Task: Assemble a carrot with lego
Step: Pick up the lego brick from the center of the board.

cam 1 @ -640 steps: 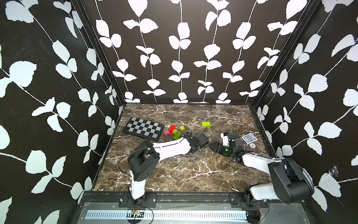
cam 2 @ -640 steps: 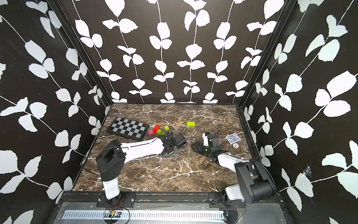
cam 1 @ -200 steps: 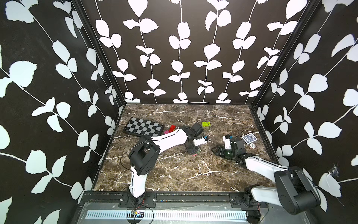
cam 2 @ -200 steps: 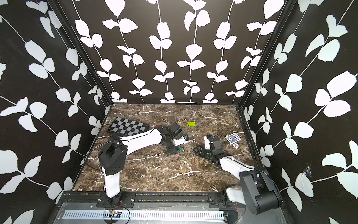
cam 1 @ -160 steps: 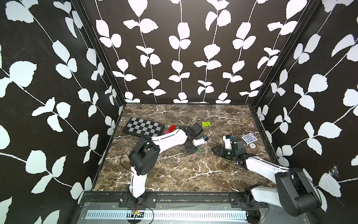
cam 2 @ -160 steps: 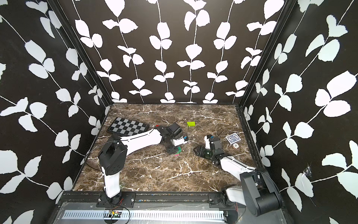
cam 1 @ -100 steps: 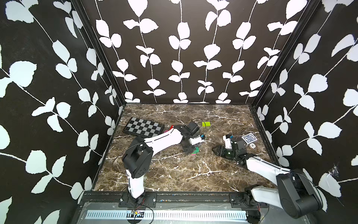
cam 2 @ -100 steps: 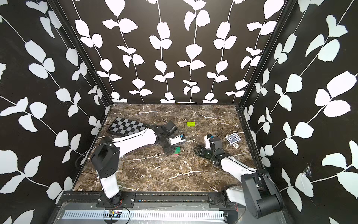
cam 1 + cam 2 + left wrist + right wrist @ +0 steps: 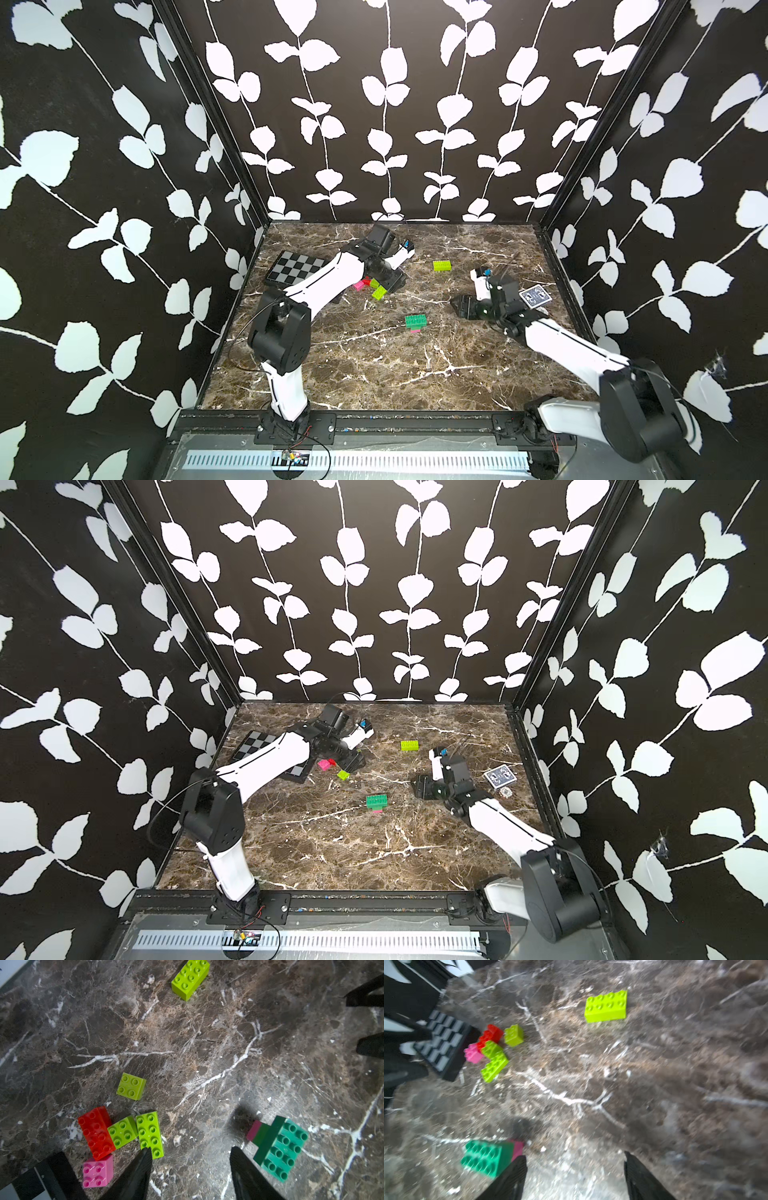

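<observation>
My left gripper (image 9: pixel 190 1149) and right gripper (image 9: pixel 574 1156) are both spread and empty. Between them lies the carrot (image 9: pixel 278 1147), so far only green on pink. The loose lego (image 9: pixel 149 1132) near my left fingertips is not yet joined.

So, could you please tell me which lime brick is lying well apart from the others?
The long lime brick lying alone, with bare table all round it; the other three lime bricks sit close by the red brick.
</observation>
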